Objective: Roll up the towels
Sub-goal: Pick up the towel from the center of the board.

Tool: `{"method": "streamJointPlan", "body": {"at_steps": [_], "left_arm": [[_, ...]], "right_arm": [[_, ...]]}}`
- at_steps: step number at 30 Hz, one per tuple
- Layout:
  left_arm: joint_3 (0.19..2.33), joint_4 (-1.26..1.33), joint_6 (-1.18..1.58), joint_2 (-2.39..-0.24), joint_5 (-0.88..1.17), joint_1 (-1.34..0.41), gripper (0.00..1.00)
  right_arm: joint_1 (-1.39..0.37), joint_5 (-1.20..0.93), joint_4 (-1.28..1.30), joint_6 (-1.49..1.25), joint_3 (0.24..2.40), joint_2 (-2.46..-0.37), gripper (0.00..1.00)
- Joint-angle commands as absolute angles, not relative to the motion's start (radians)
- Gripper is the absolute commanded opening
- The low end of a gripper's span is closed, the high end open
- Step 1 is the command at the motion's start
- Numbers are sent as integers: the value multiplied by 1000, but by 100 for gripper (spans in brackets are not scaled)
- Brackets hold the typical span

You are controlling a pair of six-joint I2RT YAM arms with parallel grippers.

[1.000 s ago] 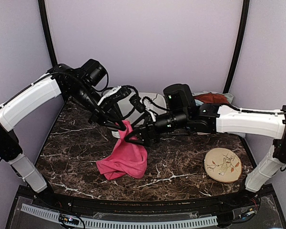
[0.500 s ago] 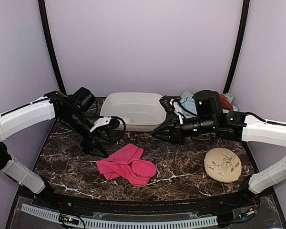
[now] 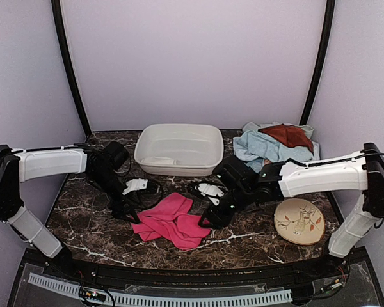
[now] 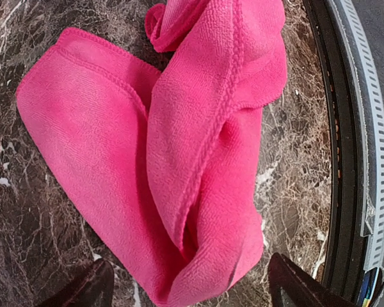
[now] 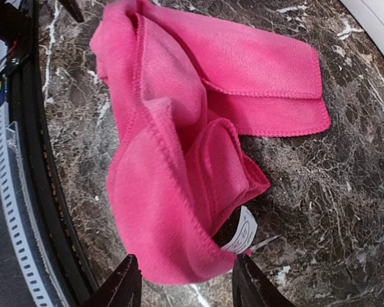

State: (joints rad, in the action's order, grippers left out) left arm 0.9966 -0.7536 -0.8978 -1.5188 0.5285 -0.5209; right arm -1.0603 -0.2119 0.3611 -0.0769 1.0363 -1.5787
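Low down, arms inward: L claw [image 4: 193, 283], R claw [image 5: 185, 272] spread (straddling pink towel [image 3: 173, 220]).

pink towel [image 4: 198, 147]: top cropped | left tool [image 4: 189, 284]: only tips show | light blue towel [image 3: 259, 147]: partly under rust-brown towel [image 3: 287, 135]

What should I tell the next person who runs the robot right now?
Left hand: open, at the pink towel's left end.
Right hand: open, astride its right end, no clear grip.
Pink towel: crumpled mid-table, unrolled.
Blue towel and brown towel: heaped at the back right.
Done: nothing rolled.
Left: flatten and roll pink, then the others.
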Motion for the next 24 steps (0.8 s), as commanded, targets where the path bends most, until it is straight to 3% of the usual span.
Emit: {"method": "streamJointPlan", "body": {"at_steps": [1,7,9,10,11,24], "left_arm": [[995,-713,-907,-1519,550,-522,85],[1013,-759,-924,-1466,617,-515,84],[1005,-767,-928,-1438,635,-514,84],[999,-767,-926,-1430,651,-514,84],[995,-764,-922,-1423,664,-514,84],[1040,-549,-812,-1530,579,-657,79]], "right_arm": [[-1062,-190,389,-19,1117,-1683,47],[-1062,-180,378,-16,1103,-1703,37],[-1061,-201,358,-19,1093,-1700,19],[-1061,-210,359,-22,1094,-1701,5],[-1061,-214,367,-27,1101,-1703,0],[-1057,-114,439,-117,1075,-1416,0]]}}
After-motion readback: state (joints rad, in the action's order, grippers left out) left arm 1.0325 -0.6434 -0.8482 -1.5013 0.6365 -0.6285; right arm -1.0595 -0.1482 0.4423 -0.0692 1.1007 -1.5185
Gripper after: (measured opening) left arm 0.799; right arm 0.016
